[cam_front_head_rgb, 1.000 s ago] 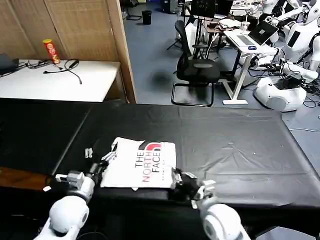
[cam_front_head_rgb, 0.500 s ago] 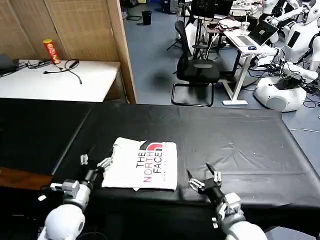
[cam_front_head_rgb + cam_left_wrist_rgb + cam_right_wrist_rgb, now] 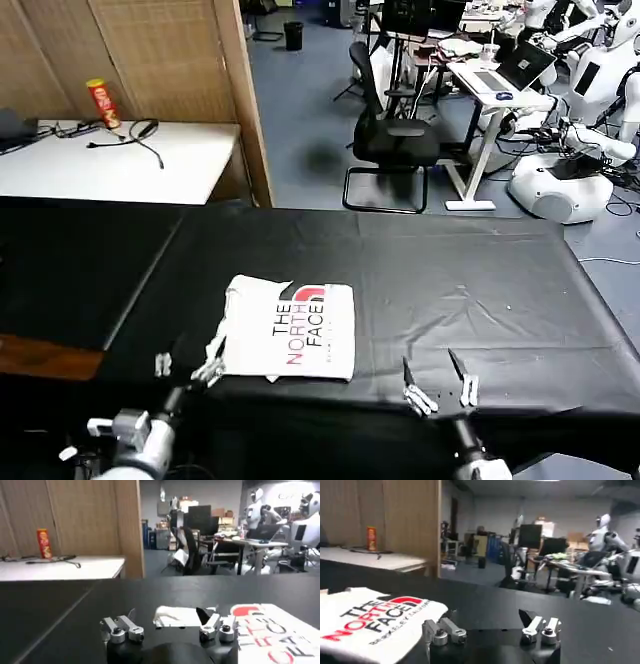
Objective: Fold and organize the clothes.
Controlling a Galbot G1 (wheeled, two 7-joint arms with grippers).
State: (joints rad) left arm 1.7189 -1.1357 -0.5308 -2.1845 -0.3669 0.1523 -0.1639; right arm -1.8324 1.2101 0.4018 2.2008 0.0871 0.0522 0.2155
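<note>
One shirt (image 3: 288, 328): folded on the table (image 3: 480, 290), near your front edge.
Left claw (image 3: 185, 369): nearer you than the shirt's corner, wide open, empty.
Right claw (image 3: 440, 390): farther off, open, empty.

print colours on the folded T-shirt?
Black "THE" and "FACE", red "NORTH" and red logo on the white T-shirt. Clearest in the right wrist view.

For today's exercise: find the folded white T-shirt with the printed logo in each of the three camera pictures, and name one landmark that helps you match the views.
Head view: T-shirt lies folded, print up, at the near table edge, left of centre.
Left wrist view: its white edge and red lettering lie beyond the left hand.
Right wrist view: print-up beside the right hand.
Shared landmark: the red can on the white table.
</note>
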